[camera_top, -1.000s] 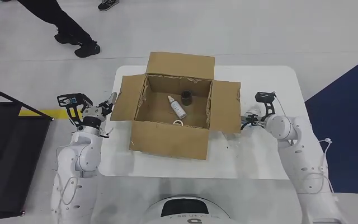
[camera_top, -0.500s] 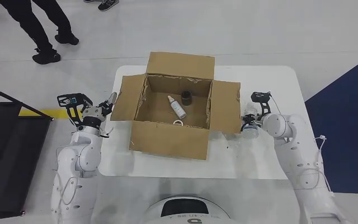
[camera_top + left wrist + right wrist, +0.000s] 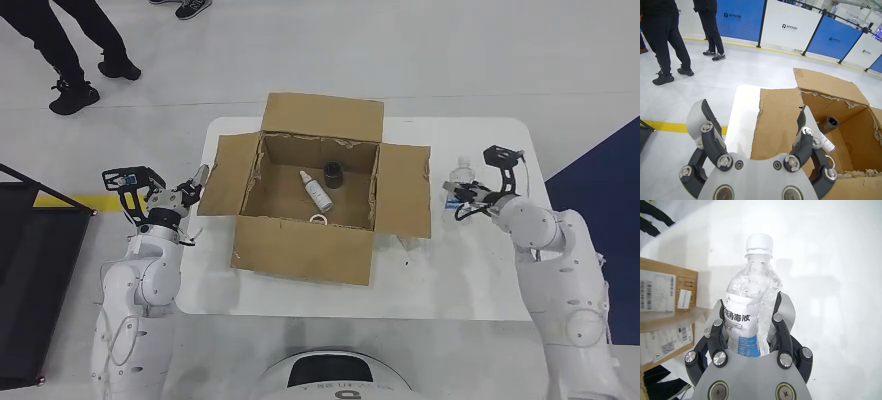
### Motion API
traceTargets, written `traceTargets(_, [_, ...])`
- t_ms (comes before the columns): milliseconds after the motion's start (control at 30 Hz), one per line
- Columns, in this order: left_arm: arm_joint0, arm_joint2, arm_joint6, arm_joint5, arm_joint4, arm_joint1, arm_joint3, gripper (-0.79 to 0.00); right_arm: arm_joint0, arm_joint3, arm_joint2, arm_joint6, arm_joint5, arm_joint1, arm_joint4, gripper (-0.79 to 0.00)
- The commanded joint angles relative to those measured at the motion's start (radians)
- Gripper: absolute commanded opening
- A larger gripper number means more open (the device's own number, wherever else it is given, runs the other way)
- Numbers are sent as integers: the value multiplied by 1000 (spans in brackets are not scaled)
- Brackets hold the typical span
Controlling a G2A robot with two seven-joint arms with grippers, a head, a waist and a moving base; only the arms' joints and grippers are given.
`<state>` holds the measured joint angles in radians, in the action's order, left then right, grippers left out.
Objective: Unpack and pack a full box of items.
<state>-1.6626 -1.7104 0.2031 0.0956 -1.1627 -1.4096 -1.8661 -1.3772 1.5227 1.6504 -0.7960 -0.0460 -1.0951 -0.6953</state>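
We are logging the plain brown corrugated cardboard box (image 3: 305,250) and the white rounded table (image 3: 470,270). In the box we are seeing a small white cylindrical bottle (image 3: 317,191) and a dark brown tube (image 3: 333,176). We are noting the clear crinkled plastic bottle (image 3: 753,289): white cap, white label with black characters, blue lower band. The white paper labels (image 3: 657,292) on the box are showing black barcode print.

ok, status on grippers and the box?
Left gripper open, empty, beside left flap. Right gripper shut on clear bottle, right of box. Box open: white bottle, dark cylinder, ring inside. Outspread right flap between clear bottle and opening.
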Motion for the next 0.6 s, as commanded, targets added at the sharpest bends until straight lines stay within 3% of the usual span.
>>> traceTargets(0, [0,0,0,0,0,0,0,0,-29,15,50,56,-26,2,56,-785])
traceTargets(200, [0,0,0,0,0,0,0,0,-120,122,128,225,-116,-2,188,-785])
traceTargets(333, [0,0,0,0,0,0,0,0,-186,218,150,350,-314,-11,395,-785])
traceTargets(433, [0,0,0,0,0,0,0,0,-209,273,141,340,-461,-12,490,-785])
traceTargets(567, [0,0,0,0,0,0,0,0,-187,326,77,295,-529,-12,489,-785])
